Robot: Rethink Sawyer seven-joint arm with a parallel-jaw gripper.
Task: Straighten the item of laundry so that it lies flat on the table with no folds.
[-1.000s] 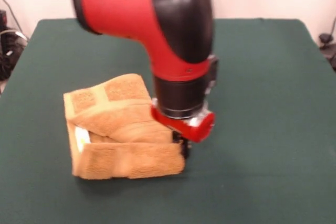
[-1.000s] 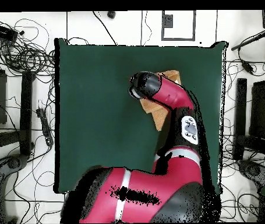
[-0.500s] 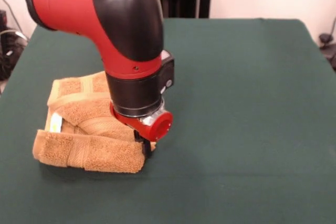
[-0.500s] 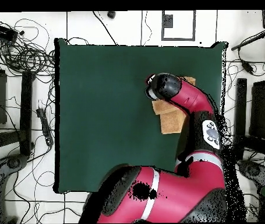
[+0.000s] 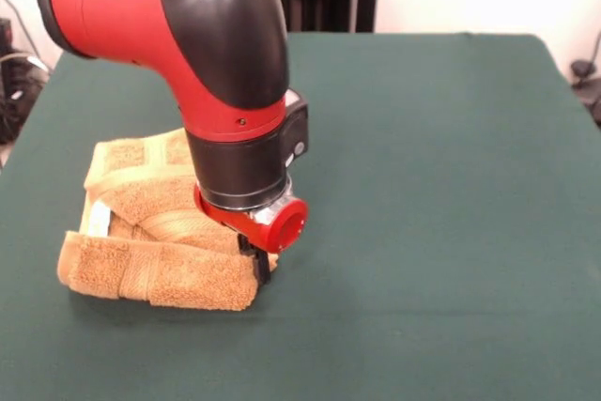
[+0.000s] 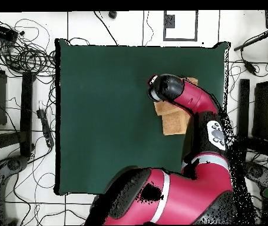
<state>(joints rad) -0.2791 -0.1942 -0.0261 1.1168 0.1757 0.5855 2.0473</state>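
At the towel's bunched corner, claw grip's hidden, can't tell; I'd drag slow across the counter.

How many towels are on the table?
1. The towel lies folded on the table, beside and partly under the end effector. Overhead, the arm covers much of it, but no second towel shows.
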